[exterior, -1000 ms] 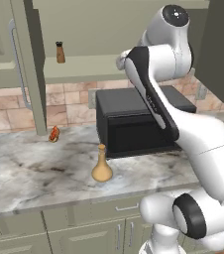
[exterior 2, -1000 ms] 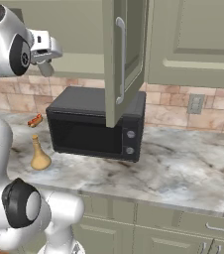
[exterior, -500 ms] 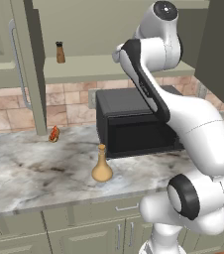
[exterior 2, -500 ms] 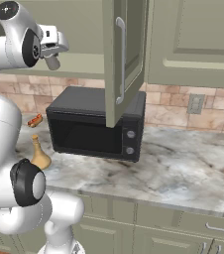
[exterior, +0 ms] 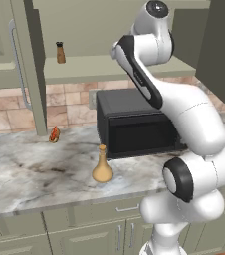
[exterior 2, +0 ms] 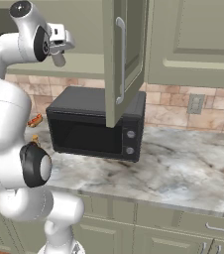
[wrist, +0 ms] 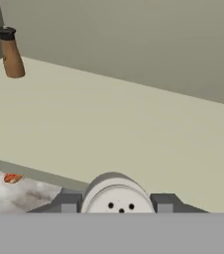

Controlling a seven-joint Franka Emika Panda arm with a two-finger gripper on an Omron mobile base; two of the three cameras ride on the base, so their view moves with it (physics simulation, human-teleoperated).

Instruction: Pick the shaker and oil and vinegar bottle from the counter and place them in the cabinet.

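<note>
My gripper (wrist: 115,202) is shut on the shaker (wrist: 116,191), a light-grey cylinder with a holed top between the dark fingers (wrist: 67,202). I hold it just in front of and slightly above the cabinet's pale-green shelf (wrist: 134,124). From the right base view the gripper (exterior 2: 59,54) hangs at shelf height with the shaker (exterior 2: 60,61) below the hand. The tan oil and vinegar bottle (exterior: 102,167) stands upright on the marbled counter (exterior: 30,174), in front of the microwave's left corner.
A brown shaker with a dark cap (exterior: 60,52) stands at the shelf's left end (wrist: 10,52). A black microwave (exterior: 134,124) sits under the shelf. A small orange-red item (exterior: 54,134) lies by the wall. Open cabinet doors (exterior: 30,64) (exterior 2: 124,59) flank the opening.
The arm has risen and swung in toward the open cabinet, bringing the held shaker up to the shelf. The bottle has stayed in place.
</note>
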